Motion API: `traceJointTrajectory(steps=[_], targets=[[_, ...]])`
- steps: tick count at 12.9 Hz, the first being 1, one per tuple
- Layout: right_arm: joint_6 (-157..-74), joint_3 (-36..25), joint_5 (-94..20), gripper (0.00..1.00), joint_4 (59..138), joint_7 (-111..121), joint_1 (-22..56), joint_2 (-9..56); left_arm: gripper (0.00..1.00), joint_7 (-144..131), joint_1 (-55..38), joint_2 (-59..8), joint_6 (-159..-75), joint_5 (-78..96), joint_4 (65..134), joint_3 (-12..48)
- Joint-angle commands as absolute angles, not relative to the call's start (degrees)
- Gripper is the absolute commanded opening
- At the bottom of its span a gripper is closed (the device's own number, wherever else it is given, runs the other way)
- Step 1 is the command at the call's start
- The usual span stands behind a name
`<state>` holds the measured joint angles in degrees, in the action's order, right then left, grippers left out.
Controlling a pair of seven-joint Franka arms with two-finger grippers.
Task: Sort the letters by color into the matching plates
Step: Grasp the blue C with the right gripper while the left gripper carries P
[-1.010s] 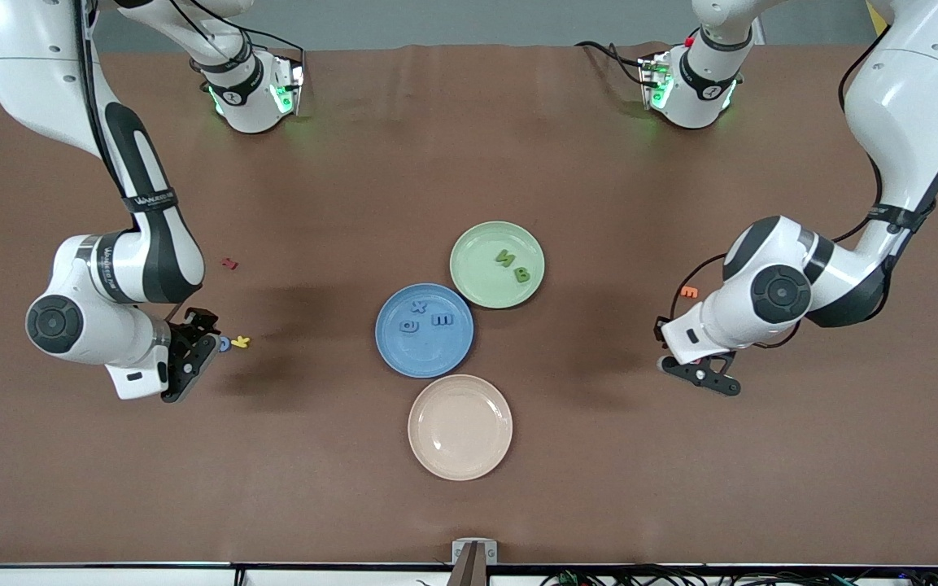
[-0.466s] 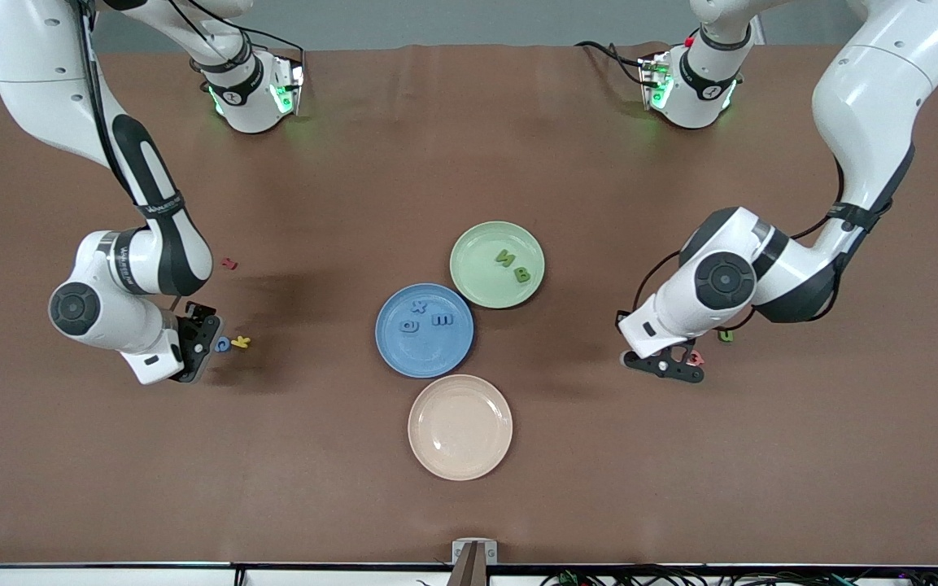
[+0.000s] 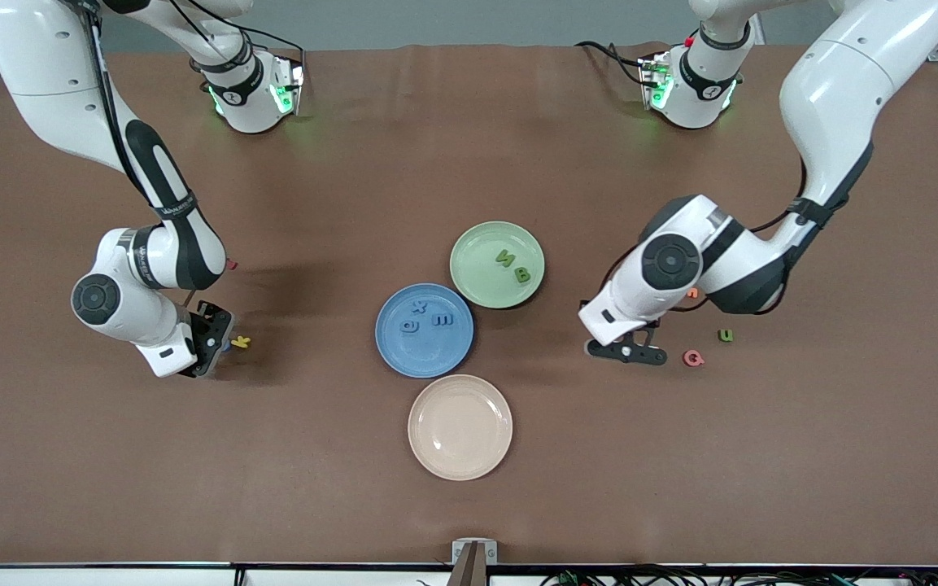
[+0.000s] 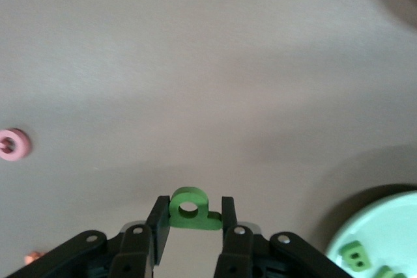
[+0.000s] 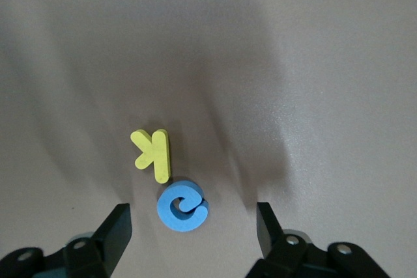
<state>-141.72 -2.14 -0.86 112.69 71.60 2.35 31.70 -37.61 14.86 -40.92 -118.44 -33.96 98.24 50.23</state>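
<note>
While the right arm bends down from its base at the table's top edge, elbow folded and wrist turned low, the right gripper (image 3: 210, 352) hangs just above the table toward that arm's end. Its fingers (image 5: 119, 229) stand apart, straddling a blue letter (image 5: 183, 206) that lies flat between them, untouched. A yellow letter (image 3: 241, 342) lies just beside the blue one, nearly touching it. A red letter (image 3: 232, 264) peeks out by the forearm, farther from the front camera.

Mid-table: blue plate (image 3: 391, 350) with three blue letters (image 3: 442, 320) in it. Green plate (image 3: 477, 285) touches its rim, farther from the camera, with two green letters (image 3: 522, 274) inside. Beige plate (image 3: 436, 448) sits nearest the camera, just beside the blue plate.

The left arm reaches in from its base, upper arm steep, elbow bent sharply, wrist angled toward the plates. The left gripper (image 3: 626, 352) is over bare table between the green plate and the loose letters at that arm's end. It is clamped on a green letter (image 4: 191, 209), pinched edge-on between the fingertips (image 4: 158, 216).

On the table near it: a pink letter (image 3: 693, 357), a green letter U (image 3: 726, 334) farther from the camera than the pink one, and an orange letter (image 3: 691, 293) half hidden under the left arm's wrist.
</note>
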Motion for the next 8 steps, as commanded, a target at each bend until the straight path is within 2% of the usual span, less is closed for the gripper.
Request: traceJointTrajectory(steps=[1,5,7,8], targets=[[-144.40,-1.67,-0.18,0.80,113.47,73.56,1.67,32.43,0.00,-40.77,13.36,-40.52,-117.25,-33.31,97.73,50.01],[-144.67,-1.58,-0.79,0.73,113.47,73.39,1.58,33.05,0.00,-45.96,10.38,-40.43,-117.25,-33.22,97.21,50.01],[-144.41,-1.58,-0.79,0.64,113.47,73.39,1.49,33.05,0.00,-47.89,8.97,-40.52,-117.07,-33.05,96.86,50.01],[-144.40,-1.58,-0.79,0.55,113.47,73.39,1.58,33.05,0.00,-49.21,8.70,-40.60,-117.16,-33.13,96.86,50.01]])
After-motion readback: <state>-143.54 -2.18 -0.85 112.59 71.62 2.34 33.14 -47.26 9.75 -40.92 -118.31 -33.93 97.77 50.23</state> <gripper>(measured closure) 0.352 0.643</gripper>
